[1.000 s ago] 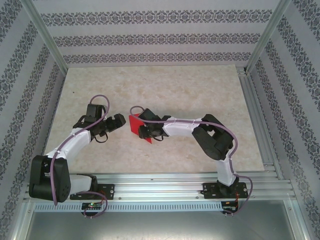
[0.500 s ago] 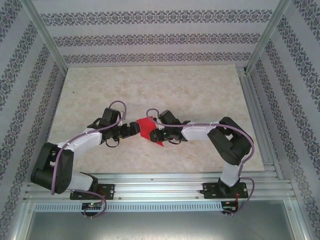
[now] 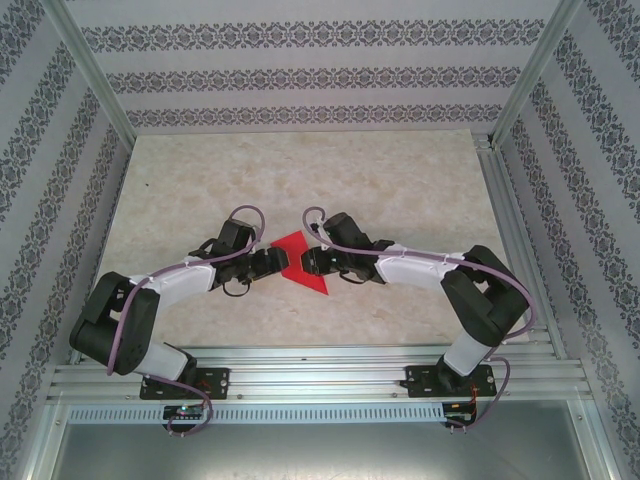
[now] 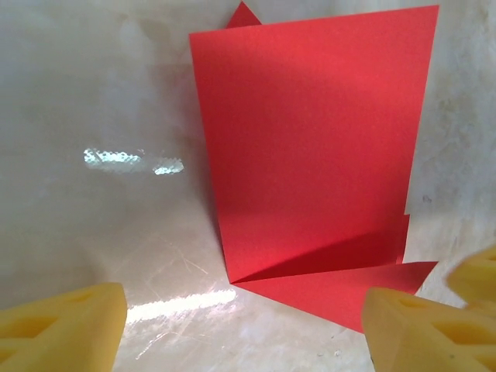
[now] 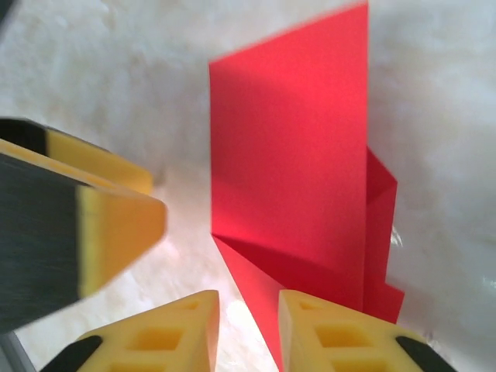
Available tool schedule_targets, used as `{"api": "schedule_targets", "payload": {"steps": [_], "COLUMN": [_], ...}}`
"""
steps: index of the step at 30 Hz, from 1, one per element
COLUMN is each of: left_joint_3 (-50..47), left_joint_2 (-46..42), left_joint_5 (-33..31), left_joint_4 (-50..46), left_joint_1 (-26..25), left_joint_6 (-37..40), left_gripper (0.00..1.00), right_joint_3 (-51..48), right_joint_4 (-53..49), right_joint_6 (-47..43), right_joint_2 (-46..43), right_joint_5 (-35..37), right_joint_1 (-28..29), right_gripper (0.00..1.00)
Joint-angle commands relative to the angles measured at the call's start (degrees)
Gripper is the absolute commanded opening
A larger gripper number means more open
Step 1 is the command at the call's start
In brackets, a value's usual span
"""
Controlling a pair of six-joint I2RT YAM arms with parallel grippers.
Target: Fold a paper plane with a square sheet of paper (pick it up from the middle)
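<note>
A lab test booth: aluminium frame [image 3: 320, 365], patterned walls [image 3: 300, 60], marble-look tabletop [image 3: 380, 180].

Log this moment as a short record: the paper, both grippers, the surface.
paper: bright red paper sheet, folded, large panel raised, lower flap lying on the table
surface: pale marbled tabletop
left gripper: jaws wide apart, paper just ahead of them
right gripper: jaws nearly together, flap's corner reaching between them; grip unclear
stage: creased, no dart shape yet
</note>
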Motion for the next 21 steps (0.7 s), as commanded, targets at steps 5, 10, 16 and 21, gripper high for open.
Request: {"api": "schedule_targets", "payload": {"steps": [5,10,16,21], "left_joint_3": [-0.36,0.03,0.33,0.30], "left_joint_2": [0.37,1.08,1.79,1.92], "left_joint_5": [-0.83,0.05,0.37,0.64], "left_joint_4": [2.26,2.57,2.80,3.00], "left_joint_1": [-0.56,-0.51,-0.62,-0.69], "left_joint_6": [-0.86,-0.68,-0.49,-0.56], "left_gripper": [0.77,0.73,0.73,0.73], "right_joint_3": [3.45,2.17,0.69,0.66], "right_joint_4": [-3.64,-1.17,0.60,-0.78], "right_joint_6": [1.68,1.37,1.07,0.97], "right_joint_2": [2.86,1.85,0.62,2.49], "right_joint_5": [2.88,-0.34,-2.66,-1.43], "right_joint_1": [-0.94,-0.61,-0.68,-0.61], "right_gripper": [0.21,0.21,0.22,0.23]}}
